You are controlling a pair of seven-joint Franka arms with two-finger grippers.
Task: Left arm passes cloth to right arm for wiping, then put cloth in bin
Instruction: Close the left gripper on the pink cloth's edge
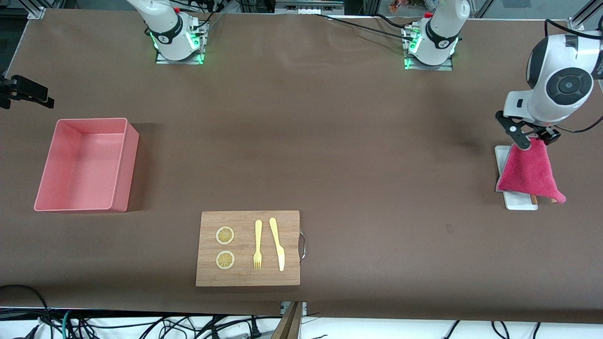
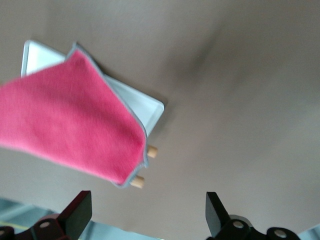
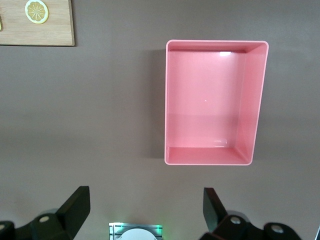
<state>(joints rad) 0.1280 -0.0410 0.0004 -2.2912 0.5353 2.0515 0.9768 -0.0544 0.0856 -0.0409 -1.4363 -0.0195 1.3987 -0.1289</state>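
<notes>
- Table: brown-covered, carries everything listed below.
- Left arm: reaches out to its own end of the table, wrist bent down over the tray.
- Right arm: only the base, lowest link and gripper jaws in the front view; waiting.
- Bin: salmon-pink, tall-sided, toward the right arm's end of the table; nothing in it.
- Cutting board: wooden, metal handle, nearer to the front camera than the bin.
- Tray: small, flat, white, at the left arm's end; mostly covered by the cloth.
- Cloth: magenta with grey edging, draped over the tray.
- Left gripper: well above the table near the cloth; jaws spread wide in the left wrist view, nothing between them.
- Right gripper: high over the table beside the bin, jaws spread, holding nothing.
- Knife and fork: yellow, side by side on the board.
- Lemon slices: two, on the board beside the fork.
- Wooden sticks: two ends poking out from under the cloth.
- Progress, judged: very start. Pickup apparently not yet secured; handover, wiping and drop into the bin all outstanding.
</notes>
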